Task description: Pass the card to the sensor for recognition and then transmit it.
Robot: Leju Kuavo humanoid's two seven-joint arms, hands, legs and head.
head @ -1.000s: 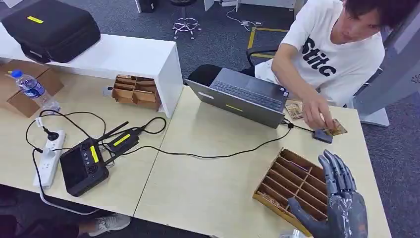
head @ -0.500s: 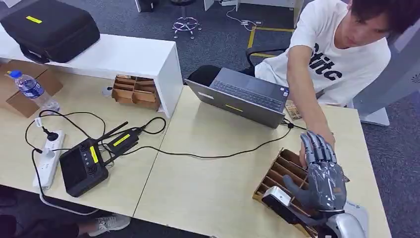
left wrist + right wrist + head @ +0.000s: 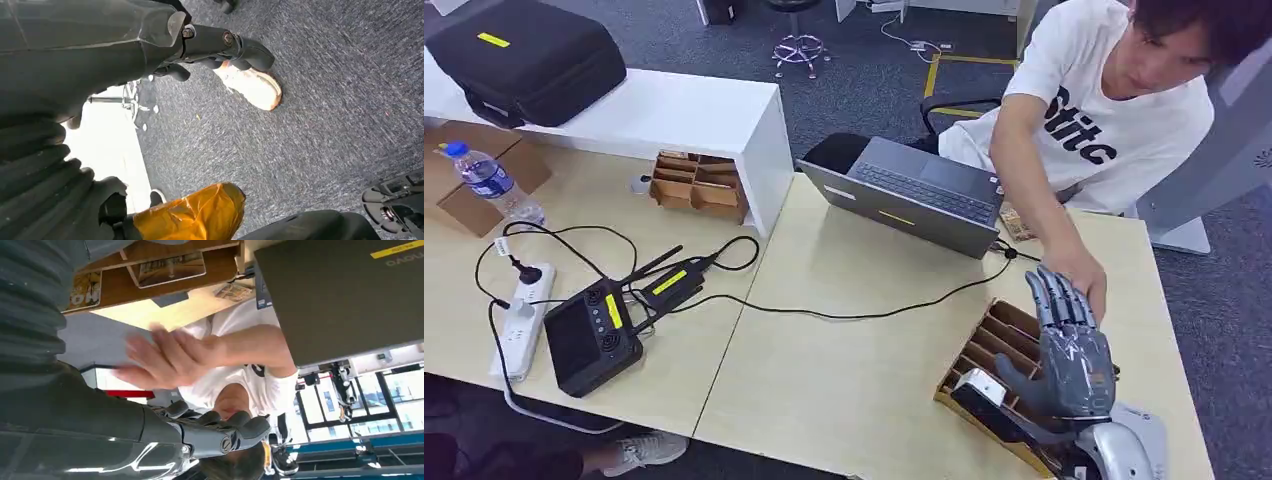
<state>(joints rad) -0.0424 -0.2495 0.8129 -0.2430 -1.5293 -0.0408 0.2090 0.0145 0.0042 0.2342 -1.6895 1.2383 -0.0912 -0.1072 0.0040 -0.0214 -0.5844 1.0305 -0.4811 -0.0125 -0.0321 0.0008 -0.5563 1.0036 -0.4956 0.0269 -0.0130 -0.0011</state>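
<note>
The right hand [image 3: 1072,352] hovers over the wooden divided tray [image 3: 996,345], fingers spread and holding nothing, close to but not touching a person's hand [image 3: 1084,280].

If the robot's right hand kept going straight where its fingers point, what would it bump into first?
Probably the person's hand. The grey right hand hovers over the compartmented wooden tray, fingers pointing up-table toward it; height difference is unclear, so it might pass underneath.

Matt brown wooden tray [image 3: 999,345], glossy grey plastic right hand [image 3: 1072,352].
</note>
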